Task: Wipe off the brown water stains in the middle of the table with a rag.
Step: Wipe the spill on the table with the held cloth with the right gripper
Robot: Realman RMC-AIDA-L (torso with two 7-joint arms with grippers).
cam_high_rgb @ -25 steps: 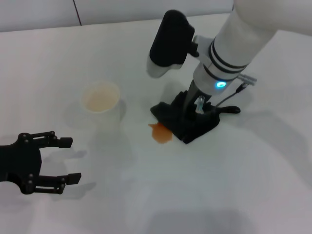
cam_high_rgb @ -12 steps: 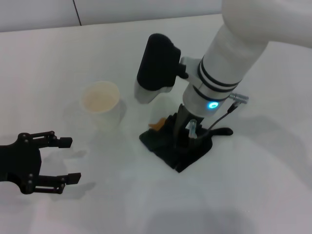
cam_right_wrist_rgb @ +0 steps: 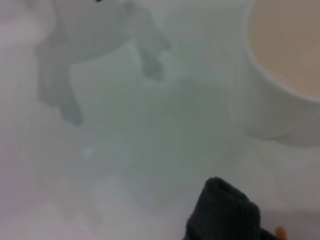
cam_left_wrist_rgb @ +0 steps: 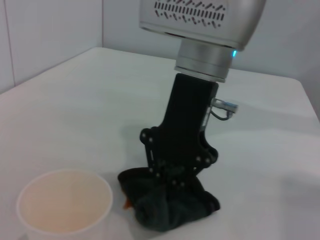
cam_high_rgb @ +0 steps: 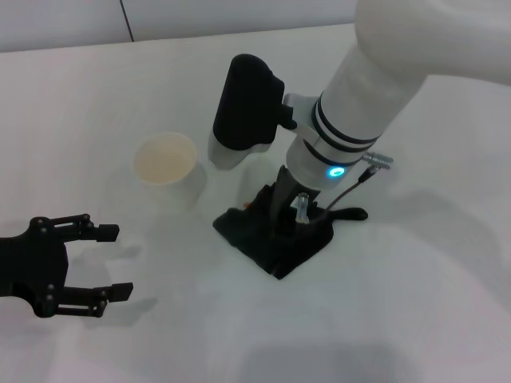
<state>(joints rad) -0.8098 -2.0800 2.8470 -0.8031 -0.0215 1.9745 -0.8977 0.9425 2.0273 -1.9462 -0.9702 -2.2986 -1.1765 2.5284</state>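
The black rag (cam_high_rgb: 267,249) lies crumpled on the white table (cam_high_rgb: 415,303), near its middle. My right gripper (cam_high_rgb: 287,226) stands on top of it, shut on the rag and pressing it onto the tabletop. The rag covers the brown water stains; only a small orange sliver (cam_high_rgb: 249,205) shows at its far left edge. In the left wrist view the right gripper (cam_left_wrist_rgb: 176,181) pins the rag (cam_left_wrist_rgb: 172,209), and the orange sliver (cam_left_wrist_rgb: 127,204) peeks out beside it. My left gripper (cam_high_rgb: 124,262) is open and empty, parked at the front left.
A white paper cup (cam_high_rgb: 165,161) with a beige inside stands upright just left of the rag; it also shows in the left wrist view (cam_left_wrist_rgb: 65,205) and the right wrist view (cam_right_wrist_rgb: 285,75). A thin black end (cam_high_rgb: 351,214) sticks out right of the rag.
My right gripper has dragged the rag left and toward the front, over the stain. The orange blotch, plainly visible a second ago, is now almost fully covered. The left arm has not moved.
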